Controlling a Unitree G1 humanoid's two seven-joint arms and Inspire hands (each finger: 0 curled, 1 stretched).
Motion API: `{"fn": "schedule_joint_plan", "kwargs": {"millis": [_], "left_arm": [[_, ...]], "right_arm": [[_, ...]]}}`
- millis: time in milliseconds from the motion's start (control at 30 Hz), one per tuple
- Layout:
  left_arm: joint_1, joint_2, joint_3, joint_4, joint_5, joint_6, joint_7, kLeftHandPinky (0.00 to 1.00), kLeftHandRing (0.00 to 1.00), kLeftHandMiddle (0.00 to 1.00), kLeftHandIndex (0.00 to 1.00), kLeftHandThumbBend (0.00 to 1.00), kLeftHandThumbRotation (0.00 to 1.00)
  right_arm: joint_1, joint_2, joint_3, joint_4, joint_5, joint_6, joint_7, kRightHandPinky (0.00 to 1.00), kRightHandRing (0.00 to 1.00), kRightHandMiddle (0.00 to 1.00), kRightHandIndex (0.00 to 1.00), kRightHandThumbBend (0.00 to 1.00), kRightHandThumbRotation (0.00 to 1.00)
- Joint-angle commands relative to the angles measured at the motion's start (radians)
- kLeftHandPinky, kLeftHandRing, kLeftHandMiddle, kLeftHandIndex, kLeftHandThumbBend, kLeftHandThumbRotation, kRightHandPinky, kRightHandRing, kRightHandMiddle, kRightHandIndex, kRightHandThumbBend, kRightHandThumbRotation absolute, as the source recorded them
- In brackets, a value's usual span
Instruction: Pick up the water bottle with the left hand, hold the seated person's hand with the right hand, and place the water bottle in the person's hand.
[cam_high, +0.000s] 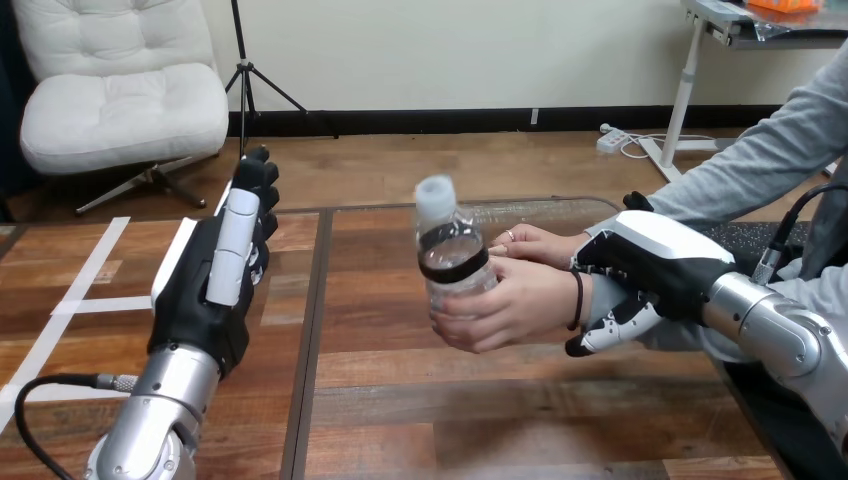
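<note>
Head view: I have the clear plastic water bottle with a white cap and dark band (452, 245) standing upright over the middle of the brown wooden table (400, 400), and it is in the person's grip, not mine. The person's near hand (510, 308) wraps the lower body of the bottle from the right, and the person's far hand (530, 245) sits just behind it, touching its far side. Those fingers cover the bottle's base, but it is held up in the air, clear of the tabletop.

My left hand (220, 285) is at the view's left, well apart from the bottle, its thumb side turned towards me. Its fingers (258, 180) are straight and close together, pointing away across the table, and they hold nothing. The palm side is hidden from me.

My right hand (655, 255) comes in from the right edge and lies over the person's wrist, just behind the near hand. Only its thumb shows on the near side of that wrist, standing apart, so I do not read it as closed round the wrist. How its fingers lie is hidden. The right forearm is cut off by the frame's lower right corner.

Strips of white tape (80, 285) lie on the table at the far left, beside my left hand.
</note>
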Motion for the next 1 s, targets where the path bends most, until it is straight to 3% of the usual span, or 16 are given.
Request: {"fn": "schedule_joint_plan", "kwargs": {"millis": [0,167,533,967], "left_arm": [[-0.031,0.005,0.006,-0.038,-0.013,-0.037,-0.002,1.00,1.00,1.00,1.00,0.77,1.00],[-0.029,0.006,0.005,-0.036,-0.011,-0.050,-0.001,1.00,1.00,1.00,1.00,0.75,1.00],[-0.026,0.006,0.000,-0.042,-0.013,-0.050,-0.004,1.00,1.00,1.00,1.00,0.71,1.00],[-0.022,0.001,0.003,-0.041,-0.026,-0.049,-0.008,1.00,1.00,1.00,1.00,0.70,1.00]], "right_arm": [[-0.069,-0.009,-0.027,-0.064,0.027,-0.008,-0.005,0.46,0.52,0.57,0.59,0.86,0.36],[-0.069,-0.018,-0.016,-0.072,0.006,-0.009,-0.011,0.52,0.59,0.63,0.65,0.90,0.45],[-0.060,-0.030,-0.014,-0.088,-0.011,-0.011,-0.010,0.59,0.69,0.71,0.73,0.99,0.75],[-0.031,-0.030,-0.037,-0.117,0.015,-0.001,-0.015,0.60,0.72,0.76,0.77,1.00,0.93]]}}
